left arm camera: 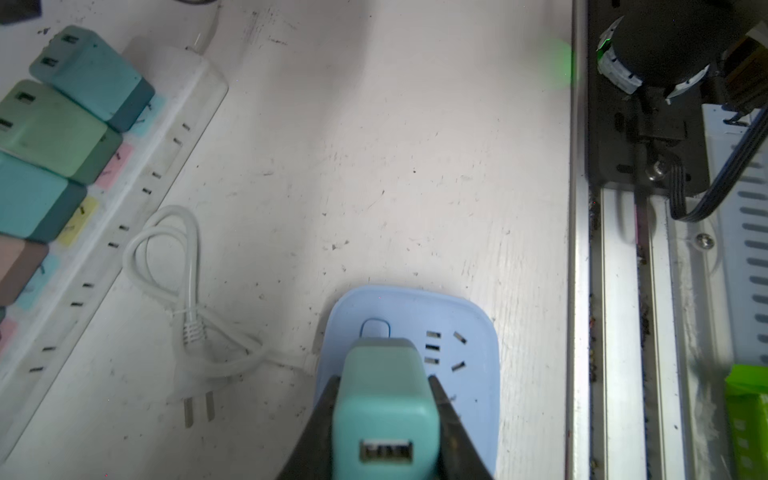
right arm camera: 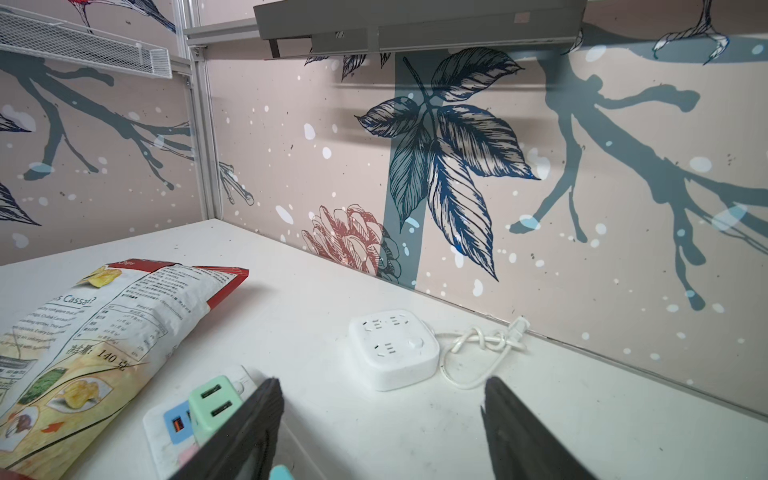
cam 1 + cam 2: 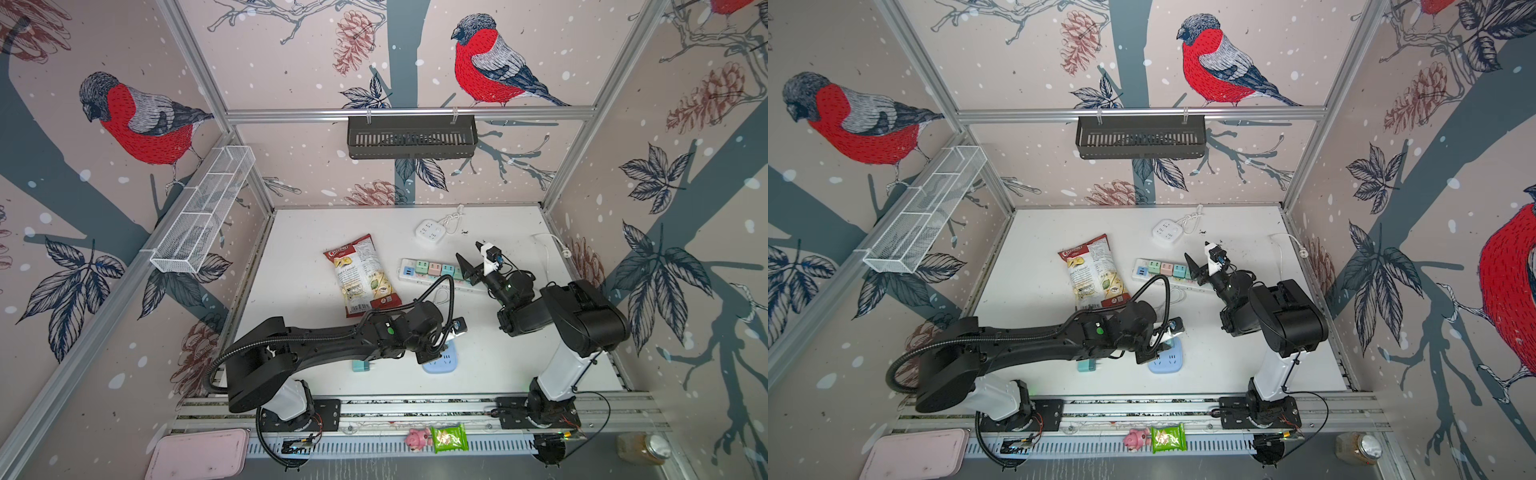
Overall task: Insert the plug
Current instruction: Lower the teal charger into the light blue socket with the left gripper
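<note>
Plug clamped in left gripper, arm low over blue socket — right gripper raised, spread wide.

Even, diffuse light fills both top views: the white table is bright, and the left arm casts only a soft, pale shadow. Wide-angle distortion splays the frame rails toward the edges. In the left wrist view the table takes a pinkish cast with a green glow; the near plug and the power strip at the edge are soft. In the right wrist view the back wall is sharp, while the dark fingers of the right gripper blur near the lens.
</note>
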Robot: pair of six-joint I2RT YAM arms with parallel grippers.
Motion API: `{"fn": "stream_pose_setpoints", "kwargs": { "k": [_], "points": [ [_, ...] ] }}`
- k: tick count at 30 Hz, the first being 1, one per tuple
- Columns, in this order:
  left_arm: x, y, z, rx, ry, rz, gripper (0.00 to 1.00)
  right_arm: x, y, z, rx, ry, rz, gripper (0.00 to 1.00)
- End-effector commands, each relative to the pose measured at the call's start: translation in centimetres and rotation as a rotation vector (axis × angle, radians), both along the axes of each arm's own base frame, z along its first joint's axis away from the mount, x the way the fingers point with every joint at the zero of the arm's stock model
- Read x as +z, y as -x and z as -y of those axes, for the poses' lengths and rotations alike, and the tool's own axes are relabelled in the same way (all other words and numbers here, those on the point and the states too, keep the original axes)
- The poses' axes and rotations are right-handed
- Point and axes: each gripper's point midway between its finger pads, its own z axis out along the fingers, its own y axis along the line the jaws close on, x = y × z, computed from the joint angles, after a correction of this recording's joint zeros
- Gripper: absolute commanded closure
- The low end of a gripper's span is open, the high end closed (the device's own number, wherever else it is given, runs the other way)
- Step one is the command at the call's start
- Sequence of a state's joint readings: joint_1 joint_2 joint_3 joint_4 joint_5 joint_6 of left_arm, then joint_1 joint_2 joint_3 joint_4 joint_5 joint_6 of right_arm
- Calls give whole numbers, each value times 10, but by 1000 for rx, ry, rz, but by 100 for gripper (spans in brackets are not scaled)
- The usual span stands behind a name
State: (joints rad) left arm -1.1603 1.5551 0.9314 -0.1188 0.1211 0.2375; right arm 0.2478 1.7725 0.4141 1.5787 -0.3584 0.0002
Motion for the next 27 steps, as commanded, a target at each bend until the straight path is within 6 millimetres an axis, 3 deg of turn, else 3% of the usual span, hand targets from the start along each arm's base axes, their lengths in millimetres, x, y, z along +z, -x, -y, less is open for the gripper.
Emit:
{"fn": "stream_pose_setpoints", "kwargs": {
  "k": [1,2,3,10,15,27],
  "points": [
    [-8,8,7,-52,-44,-38,100,56,11,8,-16,-99,213,25],
    [-17,10,4,-52,-73,-57,100,56,9,10,-33,-105,211,25],
    [-13,9,12,-55,-72,-62,100,56,9,14,-50,-112,208,25],
    [-19,10,9,-41,-123,-86,100,59,5,36,-167,-160,189,25],
    [-12,14,10,-50,-104,-99,100,67,12,37,-148,-169,194,24],
    [-18,25,7,-58,-108,-141,100,76,33,32,-88,-162,246,25]
  ]
}}
